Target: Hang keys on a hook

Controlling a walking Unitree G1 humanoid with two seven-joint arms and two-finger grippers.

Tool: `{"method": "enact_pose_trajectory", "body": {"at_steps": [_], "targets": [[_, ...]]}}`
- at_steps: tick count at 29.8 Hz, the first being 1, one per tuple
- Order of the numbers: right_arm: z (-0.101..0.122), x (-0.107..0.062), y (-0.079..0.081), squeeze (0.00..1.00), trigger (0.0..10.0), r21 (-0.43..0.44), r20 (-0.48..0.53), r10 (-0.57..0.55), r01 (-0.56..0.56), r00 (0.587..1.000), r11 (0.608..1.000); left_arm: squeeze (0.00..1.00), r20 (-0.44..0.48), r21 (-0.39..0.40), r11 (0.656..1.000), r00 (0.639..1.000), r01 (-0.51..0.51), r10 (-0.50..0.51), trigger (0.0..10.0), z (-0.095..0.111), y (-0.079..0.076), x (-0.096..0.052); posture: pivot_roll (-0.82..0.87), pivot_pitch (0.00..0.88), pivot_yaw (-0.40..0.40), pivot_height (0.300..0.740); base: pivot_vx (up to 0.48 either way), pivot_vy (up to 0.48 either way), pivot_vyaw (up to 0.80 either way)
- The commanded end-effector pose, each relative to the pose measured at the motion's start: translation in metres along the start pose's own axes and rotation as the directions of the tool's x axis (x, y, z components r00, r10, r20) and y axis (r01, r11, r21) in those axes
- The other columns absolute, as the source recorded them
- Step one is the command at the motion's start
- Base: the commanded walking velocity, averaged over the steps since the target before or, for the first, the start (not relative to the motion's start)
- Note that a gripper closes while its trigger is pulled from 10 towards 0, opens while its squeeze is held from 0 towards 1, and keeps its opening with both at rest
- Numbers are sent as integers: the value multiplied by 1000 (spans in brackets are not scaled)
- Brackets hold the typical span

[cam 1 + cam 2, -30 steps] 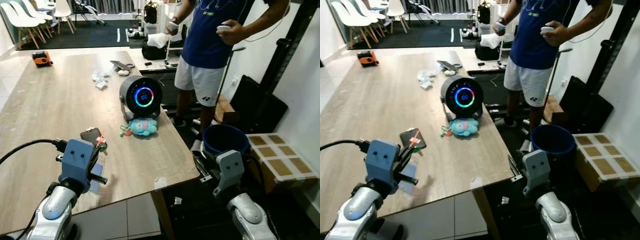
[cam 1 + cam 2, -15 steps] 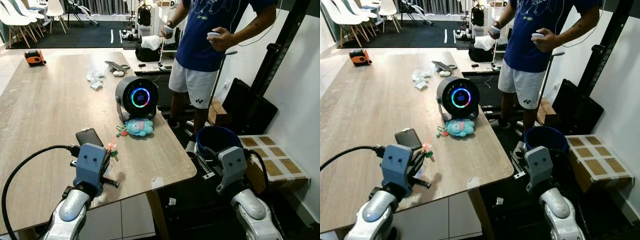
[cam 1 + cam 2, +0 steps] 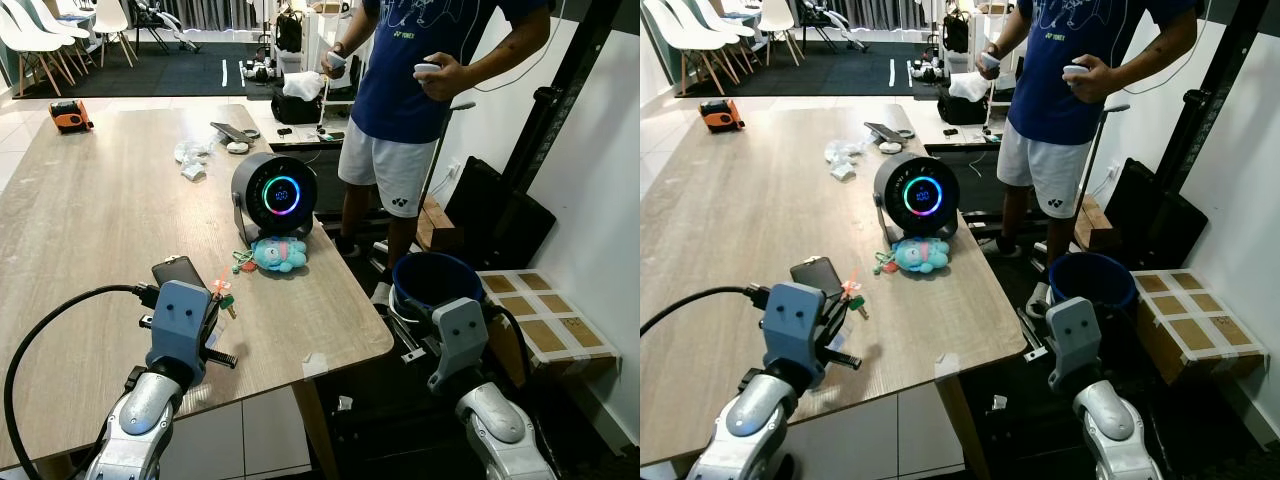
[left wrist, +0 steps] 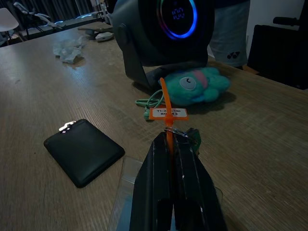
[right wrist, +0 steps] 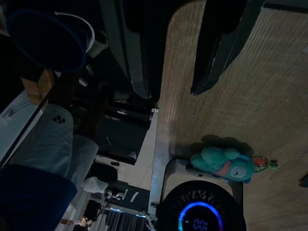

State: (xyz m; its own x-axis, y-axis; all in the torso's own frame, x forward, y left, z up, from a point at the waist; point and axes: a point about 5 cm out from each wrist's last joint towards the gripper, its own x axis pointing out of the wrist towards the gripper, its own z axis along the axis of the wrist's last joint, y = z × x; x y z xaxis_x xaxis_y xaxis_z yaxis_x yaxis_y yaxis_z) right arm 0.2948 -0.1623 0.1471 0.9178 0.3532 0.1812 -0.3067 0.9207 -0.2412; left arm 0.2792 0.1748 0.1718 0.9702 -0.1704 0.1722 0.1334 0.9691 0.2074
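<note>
Left pincer raised keys, orange tag unreadable

Silver arms are carrying blue-grey wrist housings; left gripper and right gripper are showing long black fingers; black cable is looping.

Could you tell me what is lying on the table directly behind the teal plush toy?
Directly behind the teal plush toy on the table stands a round dark fan with a glowing ring display. The toy covers only part of the foot of its stand, and the stand can be seen resting on the table top.
</note>
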Motion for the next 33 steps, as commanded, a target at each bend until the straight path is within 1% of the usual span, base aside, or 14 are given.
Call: {"method": "enact_pose_trajectory", "body": {"at_steps": [1,9,33], "targets": [[-5,-1,0,0,10000,-8,-14,-6,5,1000,1000,0,-11,0,1000,1000,-13,13,10000,-4,0,-2,31,116,-8,740,0,0,0],[-6,-1,3,0,10000,-11,-13,3,-3,1000,1000,0,-12,3,1000,1000,-19,19,10000,-5,1,-1,36,115,-7,740,0,0,68],[-8,-1,8,0,10000,-2,-14,17,-17,1000,1000,0,-9,9,1000,1000,-23,23,10000,-2,0,-1,46,125,-2,740,0,0,800]]}}
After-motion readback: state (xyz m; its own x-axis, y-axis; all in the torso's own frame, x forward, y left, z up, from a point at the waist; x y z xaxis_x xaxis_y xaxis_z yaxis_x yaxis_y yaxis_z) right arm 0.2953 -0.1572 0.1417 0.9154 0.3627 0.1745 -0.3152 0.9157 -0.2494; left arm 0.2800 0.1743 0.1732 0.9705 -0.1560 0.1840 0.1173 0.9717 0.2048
